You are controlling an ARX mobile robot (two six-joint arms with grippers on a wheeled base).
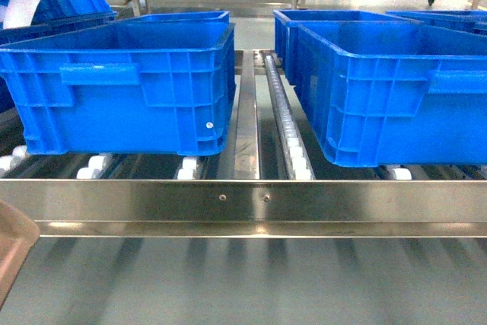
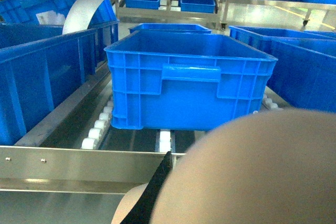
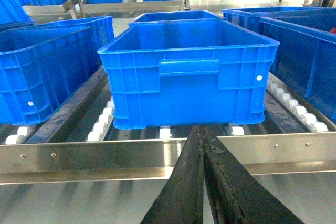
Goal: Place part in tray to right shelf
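Beige tray [image 2: 252, 171] fills the left wrist view, apparently carried by the left tool, whose grip is hidden. Right tool [image 3: 205, 145] is pressed closed, empty. No blue part visible. Next, judged: lift the tray over the right shelf's [image 1: 251, 207] steel rail.

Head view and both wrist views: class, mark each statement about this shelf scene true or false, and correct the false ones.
1. Two large blue plastic crates sit on the white rollers of the stainless-steel rack. True.
2. The right gripper has its jaws spread wide around a crate. False: the jaws are closed together, holding nothing, on the near side of the rack's front rail.
3. The beige plastic tray fills the lower right of the left wrist view. True.
4. The tray rests inside a crate. False: it is outside the crates, on the near side of the front rail.
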